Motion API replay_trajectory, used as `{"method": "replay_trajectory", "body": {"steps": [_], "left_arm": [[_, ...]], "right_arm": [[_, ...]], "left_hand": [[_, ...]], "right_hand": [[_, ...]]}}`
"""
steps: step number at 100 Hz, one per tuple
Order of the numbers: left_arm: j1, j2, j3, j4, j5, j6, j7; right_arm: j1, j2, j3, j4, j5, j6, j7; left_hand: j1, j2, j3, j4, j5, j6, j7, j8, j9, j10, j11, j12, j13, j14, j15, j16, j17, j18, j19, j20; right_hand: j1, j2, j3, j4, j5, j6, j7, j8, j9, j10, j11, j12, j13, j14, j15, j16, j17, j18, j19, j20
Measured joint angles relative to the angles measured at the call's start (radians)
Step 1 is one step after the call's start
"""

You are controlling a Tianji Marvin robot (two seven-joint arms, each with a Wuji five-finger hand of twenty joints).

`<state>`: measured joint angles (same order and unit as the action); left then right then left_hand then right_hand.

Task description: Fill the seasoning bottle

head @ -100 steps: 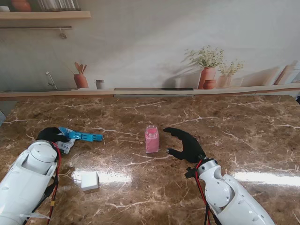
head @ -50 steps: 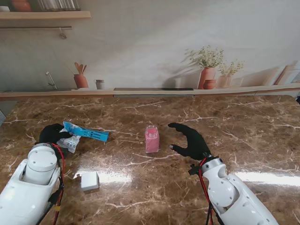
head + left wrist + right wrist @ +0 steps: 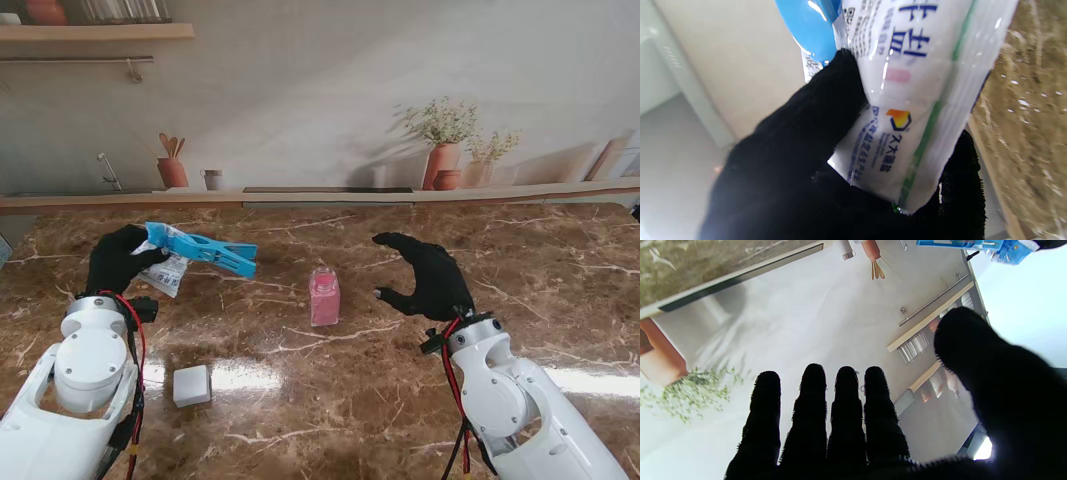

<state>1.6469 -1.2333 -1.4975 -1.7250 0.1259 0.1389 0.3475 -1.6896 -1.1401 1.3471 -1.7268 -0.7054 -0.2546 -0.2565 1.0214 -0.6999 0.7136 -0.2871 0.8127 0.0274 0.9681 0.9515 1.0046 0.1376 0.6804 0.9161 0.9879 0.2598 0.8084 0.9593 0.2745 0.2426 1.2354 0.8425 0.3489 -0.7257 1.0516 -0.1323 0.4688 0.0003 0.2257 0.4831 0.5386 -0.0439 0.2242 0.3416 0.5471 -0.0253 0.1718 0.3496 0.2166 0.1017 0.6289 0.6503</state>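
The pink seasoning bottle [image 3: 324,297] stands upright on the bench [image 3: 520,270]. Left of it, the left hand [image 3: 118,260] grips a seasoning packet [image 3: 168,268] (blue clip [image 3: 203,248] attached). Right of it, the right hand [image 3: 432,280] hangs empty, fingers [image 3: 813,406] spread.

The room is bright. White light shines off the tabletop [image 3: 560,380] near its front edge. Up close, the bag [image 3: 907,100] looks blurry and shiny.

Left hand [image 3: 118,262] and clipped seasoning bag [image 3: 170,268] higher, nearer bottle [image 3: 323,296].
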Motion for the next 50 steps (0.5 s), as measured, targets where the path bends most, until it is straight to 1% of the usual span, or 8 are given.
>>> {"method": "replay_trajectory", "body": {"steps": [18, 27, 38, 40, 43, 46, 48, 50], "left_arm": [[0.025, 0.003, 0.07, -0.067, 0.051, -0.034, 0.042], [0.028, 0.003, 0.11, -0.08, 0.056, -0.055, 0.06], [0.028, 0.001, 0.166, -0.086, 0.055, -0.09, 0.097], [0.028, 0.0, 0.176, -0.086, 0.055, -0.099, 0.104], [0.028, -0.002, 0.192, -0.086, 0.056, -0.114, 0.114], [0.028, -0.004, 0.205, -0.086, 0.056, -0.129, 0.123], [0.028, -0.006, 0.215, -0.086, 0.055, -0.138, 0.128], [0.028, -0.007, 0.225, -0.086, 0.055, -0.147, 0.134]], "right_arm": [[-0.027, 0.014, 0.031, -0.123, -0.038, 0.035, 0.051], [-0.042, 0.02, 0.048, -0.192, -0.039, 0.059, 0.128], [-0.053, 0.034, 0.058, -0.269, -0.037, 0.09, 0.226], [-0.054, 0.036, 0.058, -0.28, -0.038, 0.094, 0.236], [-0.056, 0.04, 0.057, -0.297, -0.04, 0.101, 0.256], [-0.058, 0.045, 0.058, -0.315, -0.045, 0.109, 0.287], [-0.059, 0.048, 0.058, -0.328, -0.053, 0.115, 0.313], [-0.06, 0.051, 0.059, -0.341, -0.063, 0.122, 0.341]], "left_hand": [[0.0, 0.001, 0.0, 0.0, 0.0, -0.001, 0.0, 0.001, 0.0, 0.0, 0.0, 0.0, 0.001, 0.001, 0.0, 0.0, 0.0, 0.0, 0.0, 0.004], [0.0, 0.001, 0.0, 0.0, 0.0, -0.002, 0.0, 0.001, 0.0, 0.0, 0.0, 0.0, 0.001, 0.001, 0.0, 0.0, 0.0, 0.0, 0.0, 0.004], [0.0, 0.001, 0.0, 0.0, 0.001, -0.004, 0.0, 0.002, 0.001, 0.0, 0.0, 0.0, 0.001, 0.001, 0.001, 0.0, 0.0, 0.0, 0.0, 0.004], [0.0, 0.001, 0.0, 0.0, 0.002, -0.004, 0.0, 0.002, 0.001, 0.0, 0.0, 0.0, 0.001, 0.001, 0.001, 0.0, 0.0, 0.0, 0.0, 0.004], [0.0, 0.001, 0.0, 0.0, 0.002, -0.004, 0.0, 0.002, 0.001, 0.0, 0.0, 0.0, 0.001, 0.002, 0.001, 0.0, 0.0, 0.0, 0.0, 0.004], [0.0, 0.001, 0.0, 0.0, 0.002, -0.004, 0.0, 0.002, 0.001, 0.0, 0.0, 0.0, 0.001, 0.002, 0.001, 0.0, 0.0, 0.0, 0.0, 0.004], [0.0, 0.001, 0.0, 0.0, 0.002, -0.004, 0.0, 0.002, 0.001, 0.0, 0.0, 0.0, 0.001, 0.002, 0.001, 0.0, 0.0, 0.0, 0.0, 0.005], [0.0, 0.001, 0.0, 0.0, 0.002, -0.004, 0.0, 0.002, 0.001, 0.0, 0.0, 0.0, 0.001, 0.002, 0.001, 0.0, 0.0, 0.0, 0.0, 0.005]], "right_hand": [[-0.013, -0.013, -0.025, 0.0, -0.001, 0.031, -0.004, -0.012, 0.0, 0.013, -0.031, -0.012, -0.001, 0.0, -0.017, -0.02, -0.002, 0.0, -0.002, -0.002], [-0.046, -0.012, -0.052, 0.0, -0.019, 0.056, -0.027, -0.015, -0.016, 0.027, -0.054, -0.02, -0.026, 0.0, -0.033, -0.029, -0.016, -0.001, -0.007, -0.012], [-0.054, 0.019, -0.138, 0.0, -0.043, 0.091, -0.042, -0.024, -0.032, 0.055, -0.075, -0.024, -0.055, 0.014, -0.041, -0.029, -0.031, -0.001, -0.015, -0.012], [-0.054, 0.039, -0.164, 0.0, -0.053, 0.098, -0.05, -0.024, -0.042, 0.061, -0.087, -0.024, -0.059, 0.016, -0.041, -0.029, -0.035, -0.001, -0.016, -0.012], [-0.054, 0.096, -0.25, 0.0, -0.08, 0.119, -0.068, -0.024, -0.06, 0.072, -0.096, -0.033, -0.071, 0.02, -0.046, -0.03, -0.042, -0.001, -0.027, -0.012], [-0.067, 0.124, -0.306, 0.03, -0.103, 0.132, -0.077, -0.024, -0.074, 0.077, -0.1, -0.035, -0.086, 0.025, -0.055, -0.039, -0.049, -0.003, -0.029, -0.012], [-0.091, 0.125, -0.313, 0.052, -0.114, 0.141, -0.085, -0.024, -0.088, 0.083, -0.102, -0.035, -0.1, 0.027, -0.054, -0.04, -0.051, -0.007, -0.031, -0.012], [-0.109, 0.124, -0.311, 0.055, -0.131, 0.15, -0.091, -0.024, -0.101, 0.086, -0.111, -0.037, -0.108, 0.029, -0.054, -0.047, -0.054, -0.011, -0.039, -0.012]]}}
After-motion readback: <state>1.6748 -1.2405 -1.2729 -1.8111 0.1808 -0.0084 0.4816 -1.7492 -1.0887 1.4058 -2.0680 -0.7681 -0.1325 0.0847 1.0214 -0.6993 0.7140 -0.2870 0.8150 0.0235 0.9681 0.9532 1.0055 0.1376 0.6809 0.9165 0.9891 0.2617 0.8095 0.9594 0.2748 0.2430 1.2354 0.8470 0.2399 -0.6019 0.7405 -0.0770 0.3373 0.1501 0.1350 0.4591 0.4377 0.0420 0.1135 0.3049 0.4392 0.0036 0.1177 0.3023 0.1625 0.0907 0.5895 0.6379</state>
